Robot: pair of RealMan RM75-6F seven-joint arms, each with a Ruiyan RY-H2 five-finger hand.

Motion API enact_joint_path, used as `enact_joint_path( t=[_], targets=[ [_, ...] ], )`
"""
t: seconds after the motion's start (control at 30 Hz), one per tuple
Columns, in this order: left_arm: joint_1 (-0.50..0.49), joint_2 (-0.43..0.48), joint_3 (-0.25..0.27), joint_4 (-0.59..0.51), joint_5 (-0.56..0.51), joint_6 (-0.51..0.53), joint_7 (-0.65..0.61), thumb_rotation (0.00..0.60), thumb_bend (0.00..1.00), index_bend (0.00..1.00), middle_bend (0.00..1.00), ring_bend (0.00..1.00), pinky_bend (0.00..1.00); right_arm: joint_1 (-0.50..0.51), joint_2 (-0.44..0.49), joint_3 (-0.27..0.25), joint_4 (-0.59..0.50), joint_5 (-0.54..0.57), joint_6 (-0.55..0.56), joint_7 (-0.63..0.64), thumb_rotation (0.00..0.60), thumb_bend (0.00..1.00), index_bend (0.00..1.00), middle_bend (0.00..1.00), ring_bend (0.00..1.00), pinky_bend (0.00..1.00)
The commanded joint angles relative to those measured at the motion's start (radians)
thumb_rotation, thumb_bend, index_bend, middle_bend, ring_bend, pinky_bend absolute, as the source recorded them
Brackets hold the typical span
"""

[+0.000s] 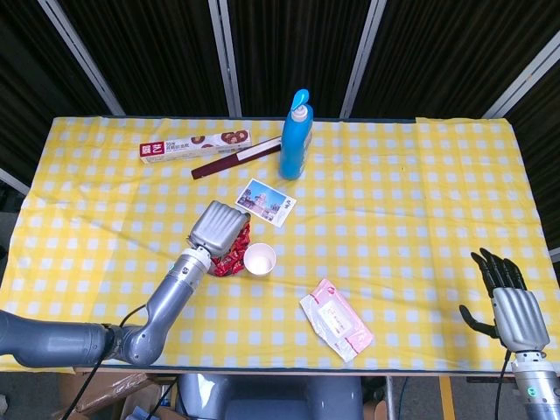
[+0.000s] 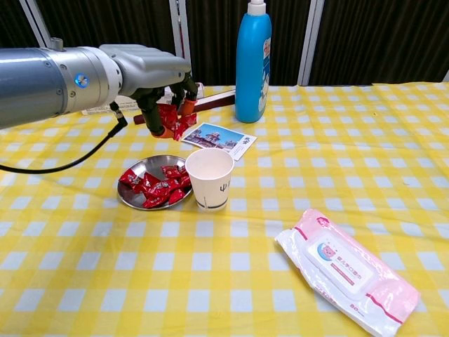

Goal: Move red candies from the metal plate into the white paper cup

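Above the far edge of the metal plate (image 2: pixel 151 184), the robot's left hand (image 2: pixel 158 77) hangs with its fingers (image 2: pixel 188 90) pinched on a small bunch of red candies (image 2: pixel 173 119), lifted clear of the desk (image 2: pixel 231 281) and just left of the white paper cup (image 2: pixel 209 178). More candies (image 2: pixel 158 185) lie heaped in the plate, which stands touching or nearly touching the cup's left side. Wrapped in crinkled foil, the sweets look light, small and slippery, likely to slide from a loose pinch; a hold across the middle of the bunch, fingertips pressed from both sides, seems safest, with the release made low over the cup's mouth, since the empty cup could tip easily. At the near right corner of the desk, the right hand (image 1: pixel 507 297) waits with fingers apart, holding nothing. Farther off stand a blue bottle (image 2: pixel 252 63), a postcard (image 2: pixel 219 137) and a long box (image 1: pixel 195 146); a pink wipes pack (image 2: pixel 347 270) lies near right.
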Motion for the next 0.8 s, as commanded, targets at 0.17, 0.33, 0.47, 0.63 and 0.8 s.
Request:
enact_joint_path(
  t=[0.17,0.33,0.47,0.63,0.8],
  targets=[
    [-0.033,-0.047,0.003,-0.002,-0.029,0.014,0.025,0.600,0.41,0.59,0.70,0.84,0.90,-0.001,0.001,0.000,-0.001,-0.002,0.003,0.004,0.600,0.39,0.00,0.00,0.00,0.00],
    [-0.046,-0.071,0.010,0.002,-0.039,0.022,0.035,0.600,0.41,0.59,0.70,0.84,0.90,-0.001,0.002,0.000,0.000,-0.005,0.005,0.010,0.600,0.39,0.00,0.00,0.00,0.00],
    [-0.056,-0.087,0.012,0.006,-0.047,0.026,0.039,0.600,0.41,0.60,0.70,0.84,0.90,-0.001,0.002,-0.001,0.000,-0.008,0.006,0.012,0.600,0.39,0.00,0.00,0.00,0.00],
    [-0.069,-0.102,0.018,0.012,-0.065,0.023,0.047,0.600,0.41,0.60,0.70,0.84,0.90,-0.002,0.002,0.000,0.000,-0.010,0.008,0.017,0.600,0.39,0.00,0.00,0.00,0.00],
    [-0.078,-0.108,0.023,0.012,-0.079,0.024,0.055,0.600,0.41,0.60,0.70,0.84,0.90,-0.002,0.002,0.000,-0.001,-0.012,0.010,0.021,0.600,0.39,0.00,0.00,0.00,0.00]
  ],
)
